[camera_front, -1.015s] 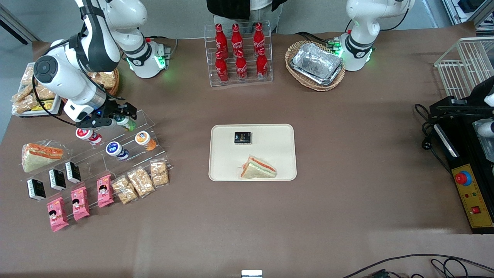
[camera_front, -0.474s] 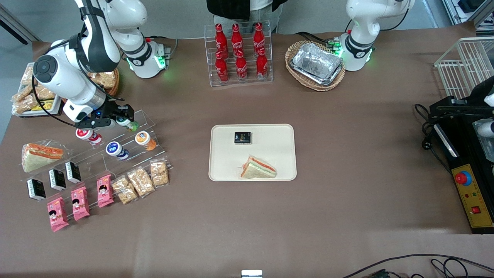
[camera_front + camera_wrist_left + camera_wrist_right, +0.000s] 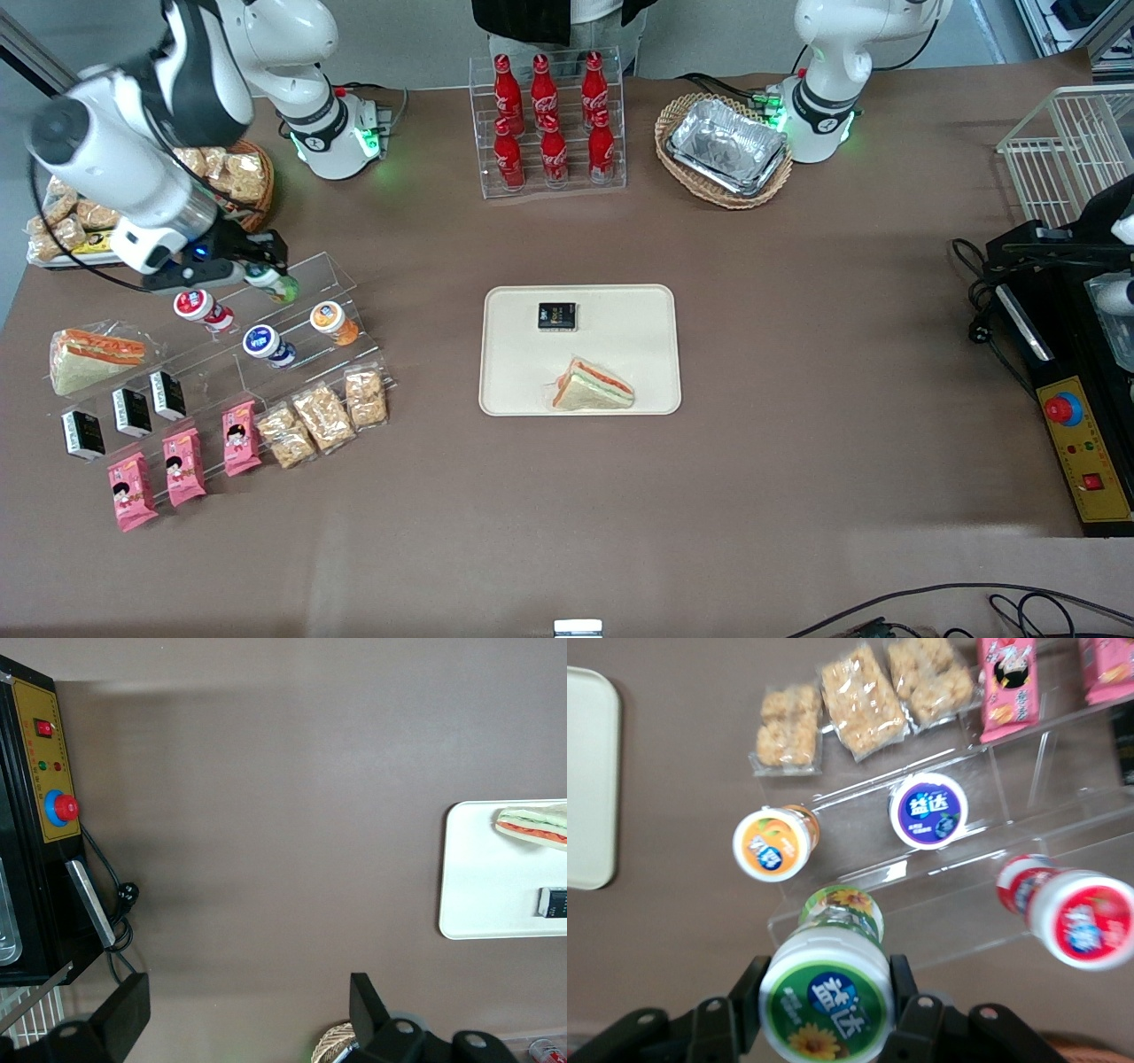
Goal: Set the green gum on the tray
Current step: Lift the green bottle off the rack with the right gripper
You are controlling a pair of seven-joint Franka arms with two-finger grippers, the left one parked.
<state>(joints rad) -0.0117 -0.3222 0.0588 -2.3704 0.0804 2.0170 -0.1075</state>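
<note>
Above the clear display shelf [image 3: 266,341] we now hold the green gum [image 3: 827,994] pinched in our hand [image 3: 252,276], lifted off since a moment ago, ready to carry toward the tray [image 3: 611,350] mid-tabletop.

White Chinese characters "益达" stand on the green lid of the green gum [image 3: 825,990], clamped in the gripper [image 3: 824,1010]. The same "益达" appears on the blue-lidded bottle [image 3: 928,811]. The red bottles [image 3: 550,120] carry white Coca-Cola script.
</note>
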